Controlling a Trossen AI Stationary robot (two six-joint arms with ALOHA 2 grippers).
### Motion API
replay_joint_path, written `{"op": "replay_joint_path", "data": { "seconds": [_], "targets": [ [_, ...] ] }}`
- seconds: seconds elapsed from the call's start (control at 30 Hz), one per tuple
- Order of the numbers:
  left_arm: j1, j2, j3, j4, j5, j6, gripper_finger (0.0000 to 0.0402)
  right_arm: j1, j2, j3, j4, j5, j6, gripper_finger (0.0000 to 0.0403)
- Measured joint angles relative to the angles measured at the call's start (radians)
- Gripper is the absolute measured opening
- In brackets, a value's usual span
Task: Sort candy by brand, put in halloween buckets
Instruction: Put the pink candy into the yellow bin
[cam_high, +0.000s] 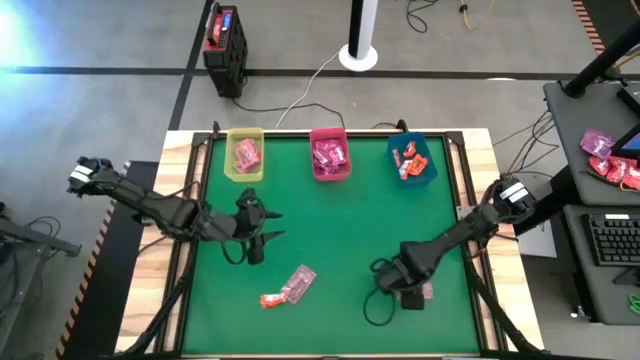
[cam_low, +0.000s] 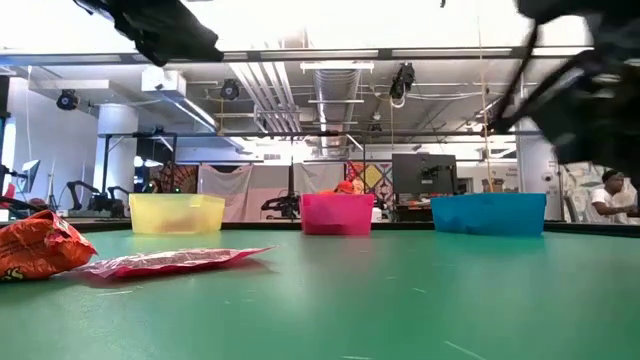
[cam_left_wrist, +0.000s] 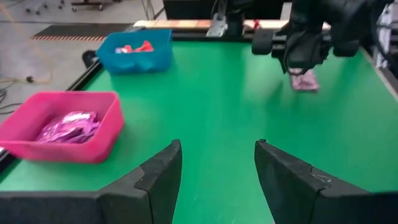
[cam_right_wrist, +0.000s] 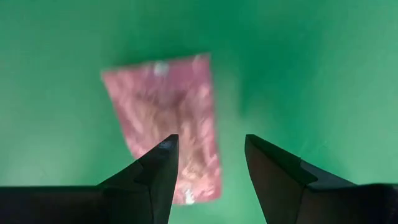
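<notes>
- Candy lies in several places on the green table (cam_high: 330, 230): one pale pink packet (cam_right_wrist: 171, 140) sits near the table's front right, directly under the right gripper (cam_high: 412, 296).
- Right gripper fingers stand apart, hovering just above that packet with one finger over its edge; nothing is gripped.
- Near the front middle of the table, a second pale pink packet (cam_high: 299, 281) lies touching an orange-red packet (cam_high: 271, 299).
- Along the far edge stand three bins in a row: a yellow-green bin (cam_high: 245, 154) holding pink candy, a pink-red bin (cam_high: 330, 154) holding magenta packets, and a blue-teal bin (cam_high: 411, 158) holding orange-red packets.
- Left gripper (cam_high: 262, 226) hovers over the left half of the table, well apart from the loose packets, with its fingers spread and empty.
- Beyond the table, a black-and-red box (cam_high: 224, 38) stands on the floor.
</notes>
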Motion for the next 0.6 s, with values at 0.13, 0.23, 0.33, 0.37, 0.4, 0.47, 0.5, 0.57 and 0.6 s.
{"op": "replay_joint_path", "data": {
  "seconds": [0.13, 0.23, 0.33, 0.37, 0.4, 0.47, 0.5, 0.57, 0.6],
  "targets": [
    [-0.004, 0.025, 0.000, 0.039, -0.001, 0.000, 0.0185, 0.045, 0.000, -0.045, 0.022, -0.012, 0.042, 0.0178],
    [-0.004, 0.047, 0.000, 0.064, -0.003, 0.004, 0.0185, 0.049, -0.005, -0.091, 0.096, -0.026, 0.057, 0.0175],
    [-0.004, 0.070, 0.000, 0.072, -0.003, 0.004, 0.0185, 0.049, -0.006, -0.139, 0.171, -0.022, 0.071, 0.0163],
    [-0.004, 0.078, 0.000, 0.077, -0.003, 0.003, 0.0185, 0.049, -0.006, -0.149, 0.184, -0.020, 0.070, 0.0155],
    [-0.004, 0.085, 0.000, 0.078, -0.003, 0.001, 0.0185, 0.049, -0.005, -0.153, 0.188, -0.019, 0.071, 0.0145],
    [-0.004, 0.102, 0.000, 0.082, -0.003, 0.000, 0.0185, 0.049, -0.005, -0.165, 0.196, -0.016, 0.070, 0.0119],
    [-0.004, 0.109, 0.000, 0.086, -0.003, 0.000, 0.0185, 0.049, -0.005, -0.167, 0.197, -0.016, 0.067, 0.0102],
    [-0.004, 0.126, 0.000, 0.093, -0.003, 0.000, 0.0185, 0.048, -0.004, -0.168, 0.198, -0.017, 0.058, 0.0069],
    [-0.004, 0.133, 0.000, 0.102, -0.002, 0.000, 0.0185, 0.048, -0.005, -0.163, 0.199, -0.019, 0.050, 0.0051]
  ]
}}
